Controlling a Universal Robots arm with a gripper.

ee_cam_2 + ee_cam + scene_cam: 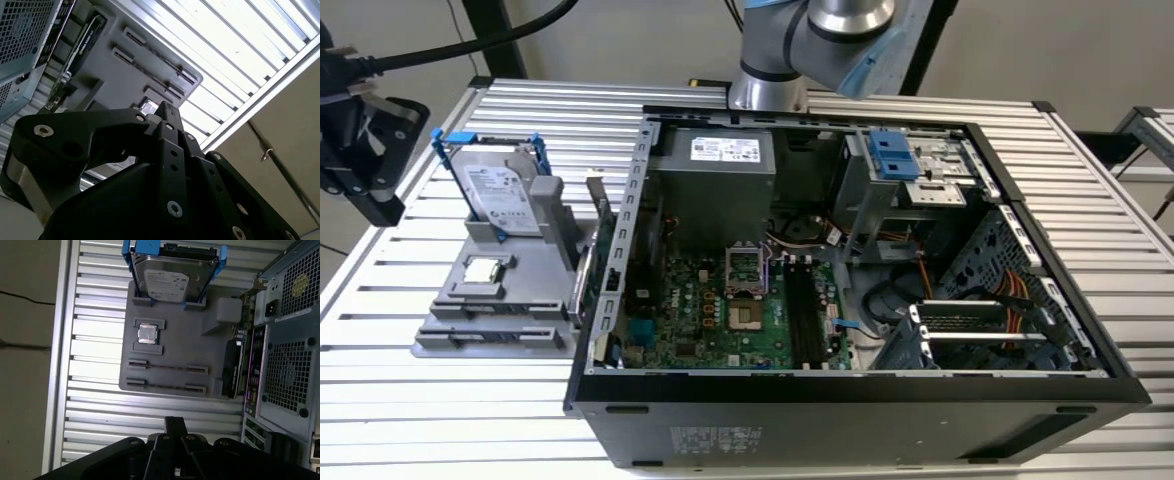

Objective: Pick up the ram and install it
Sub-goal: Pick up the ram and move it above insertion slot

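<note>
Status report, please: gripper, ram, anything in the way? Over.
Gripper hovers apart from grey parts tray. Ram not made out; motherboard slots look bare. Nothing between gripper and tray.

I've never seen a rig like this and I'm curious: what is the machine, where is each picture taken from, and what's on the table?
It is a robot arm meant to fit a ram stick into the open computer case. The exterior view looks down on the slatted table; both wrist views come from cameras riding by the gripper, which is shut and holds nothing. Beside the case lies a grey holder tray with a standing hard drive and a processor chip. Which part is the ram, I cannot tell.
</note>
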